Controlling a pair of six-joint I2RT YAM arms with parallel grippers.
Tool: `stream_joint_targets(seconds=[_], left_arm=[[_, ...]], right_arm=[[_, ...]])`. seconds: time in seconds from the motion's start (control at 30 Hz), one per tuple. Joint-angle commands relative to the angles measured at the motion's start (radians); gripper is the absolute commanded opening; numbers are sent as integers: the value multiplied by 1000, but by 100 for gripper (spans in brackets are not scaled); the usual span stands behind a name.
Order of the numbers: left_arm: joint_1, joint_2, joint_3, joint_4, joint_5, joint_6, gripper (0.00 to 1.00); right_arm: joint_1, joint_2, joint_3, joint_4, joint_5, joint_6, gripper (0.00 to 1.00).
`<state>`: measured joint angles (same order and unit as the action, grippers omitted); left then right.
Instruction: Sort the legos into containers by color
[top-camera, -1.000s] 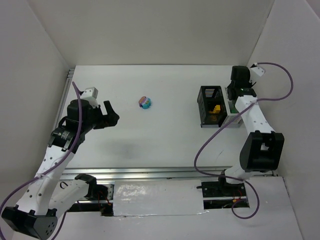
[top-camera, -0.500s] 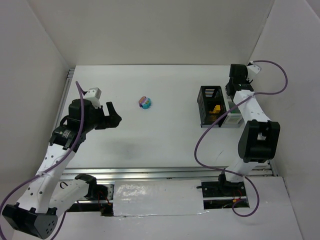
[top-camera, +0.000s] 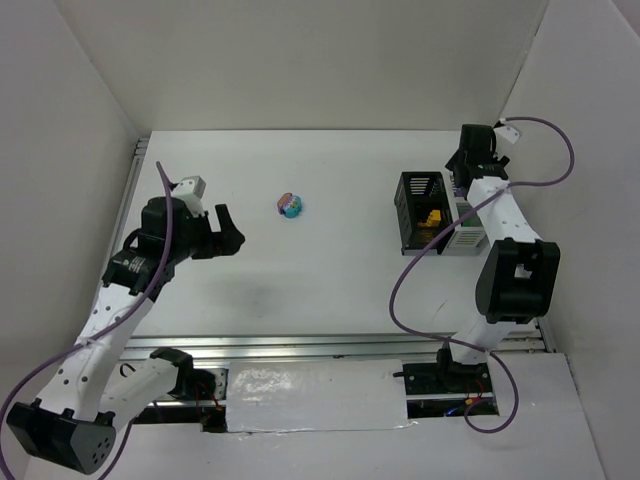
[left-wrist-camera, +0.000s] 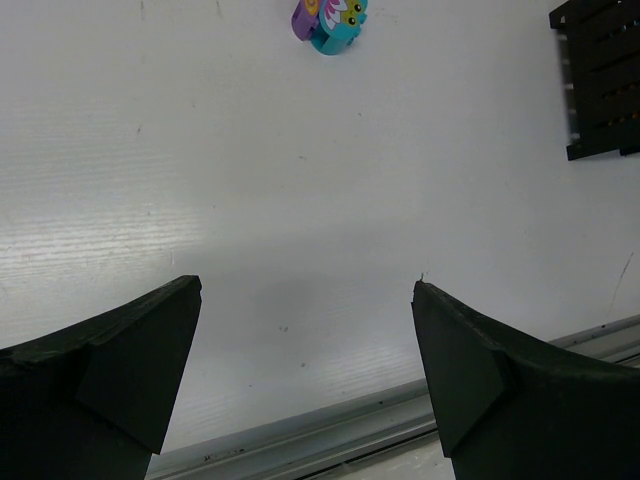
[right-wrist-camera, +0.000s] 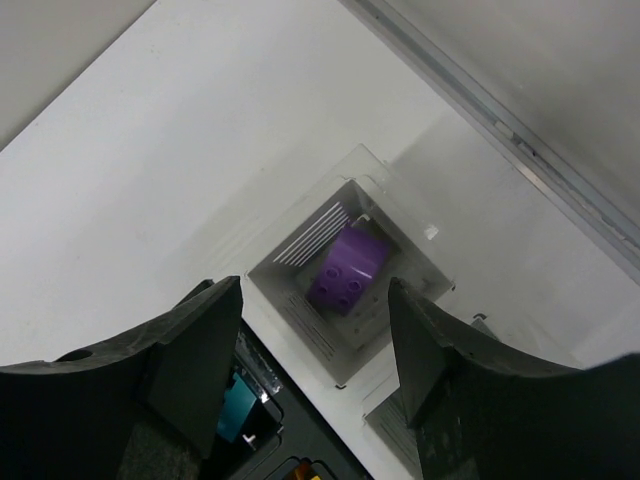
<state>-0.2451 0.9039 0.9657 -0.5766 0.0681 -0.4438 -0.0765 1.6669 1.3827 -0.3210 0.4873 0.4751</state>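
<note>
A clump of legos (top-camera: 291, 206) lay upper-centre on the table (top-camera: 330, 270), the containers (top-camera: 403, 212) clustered at right, bricks (top-camera: 431, 217) inside.

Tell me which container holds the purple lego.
The white bin directly below the right gripper holds the purple lego; the black bin beside it shows a yellow one instead.

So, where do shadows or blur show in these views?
Top external: even light, only a faint soft shadow on the table near the left arm. Left wrist: the left gripper's fingers are dark and featureless; the lego cluster is clear. Right wrist: the purple lego in the white bin is sharp; the right gripper's fingers are dark.
</note>
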Motion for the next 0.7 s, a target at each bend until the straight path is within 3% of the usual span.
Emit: stream_joint_targets(seconds=[0.0,0.1,0.17,0.2,0.23,0.33,0.43,0.5,0.6,0.67], left_arm=[[4,19,7,23,-19,1,99],[4,81,30,29,-44,-65,99],[3,136,67,35,-30,-104,100],[-2,201,79,44,-31,-125,100],[-31,237,109,55,-50,-162,100],[-120,416,216,72,-157,-194,100],[-140,620,325,121,-143,-156,100],[-151,769,369,226,-113,-46,100],[-148,941,479,271,-200,58,99],[-146,1004,570,287,-208,99,100]], right_arm=[[3,-42,55,-12,-29,17,68],[61,-120,27,-7,-133,20,70],[143,-165,0,-12,-218,23,82],[174,-212,-13,-18,-237,28,83],[208,-232,-39,-18,-259,23,99],[308,-318,-74,-29,-395,20,100],[372,-429,-170,-20,-531,26,100],[400,-519,-215,8,-662,26,100],[415,-635,-299,26,-803,34,100],[420,-700,-368,39,-820,49,100]])
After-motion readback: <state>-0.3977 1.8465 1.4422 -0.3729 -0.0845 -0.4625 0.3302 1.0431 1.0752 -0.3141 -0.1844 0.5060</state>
